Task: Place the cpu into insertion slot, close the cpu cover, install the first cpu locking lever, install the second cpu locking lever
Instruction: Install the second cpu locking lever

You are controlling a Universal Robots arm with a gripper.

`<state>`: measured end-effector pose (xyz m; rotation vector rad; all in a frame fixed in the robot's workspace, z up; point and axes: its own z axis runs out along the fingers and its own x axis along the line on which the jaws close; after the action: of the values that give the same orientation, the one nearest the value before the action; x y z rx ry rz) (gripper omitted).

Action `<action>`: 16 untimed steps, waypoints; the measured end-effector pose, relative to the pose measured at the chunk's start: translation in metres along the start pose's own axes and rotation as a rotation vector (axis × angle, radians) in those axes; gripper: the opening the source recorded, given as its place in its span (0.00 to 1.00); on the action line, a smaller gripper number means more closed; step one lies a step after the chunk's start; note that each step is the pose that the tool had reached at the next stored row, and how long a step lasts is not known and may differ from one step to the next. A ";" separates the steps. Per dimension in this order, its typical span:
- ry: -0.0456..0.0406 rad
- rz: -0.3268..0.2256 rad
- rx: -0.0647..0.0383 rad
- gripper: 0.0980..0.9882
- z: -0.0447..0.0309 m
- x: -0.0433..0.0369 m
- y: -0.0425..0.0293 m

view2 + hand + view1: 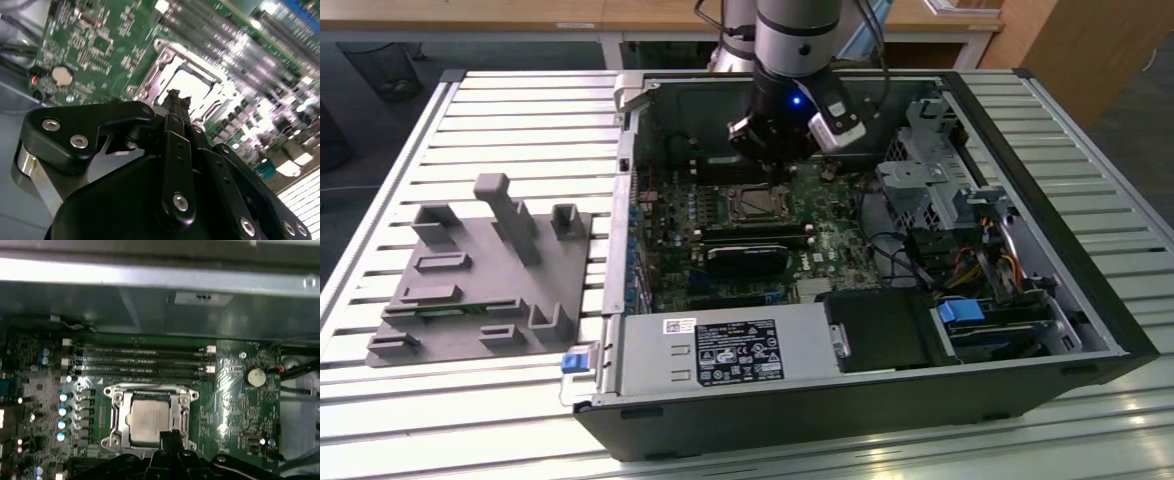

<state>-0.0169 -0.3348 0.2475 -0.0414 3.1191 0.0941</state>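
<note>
In the first wrist view the cpu (149, 416), a dull silver square, lies flat in the insertion slot, which it hides. The cpu cover (115, 412), a silvery frame, lies down around it with the chip showing through its window. My gripper (170, 437) is shut with nothing seen between its black fingertips, at the cover's edge nearest the camera. The second wrist view has the gripper (175, 97) just off the cpu cover (187, 82). In the exterior view the gripper (783, 178) hangs close over the far side of the cpu cover (753, 205). How the locking levers stand I cannot tell.
Long black memory slots (140, 360) run beside the socket, and a coin battery (256, 376) sits on the green board. The open computer case (1067, 300) walls the board in, with a black heatsink (747, 260), cables and a drive cage (927, 190). A grey fixture (480, 270) lies on the slatted table.
</note>
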 end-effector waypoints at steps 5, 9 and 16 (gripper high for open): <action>0.0095 0.001 0.000 0.01 0.0001 0.0003 -0.0096; 0.0104 0.001 -0.001 0.01 0.0022 0.0005 -0.0151; 0.0103 0.001 -0.015 0.01 0.0079 0.0013 -0.0231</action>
<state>-0.0174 -0.3574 0.2383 -0.0408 3.1289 0.1173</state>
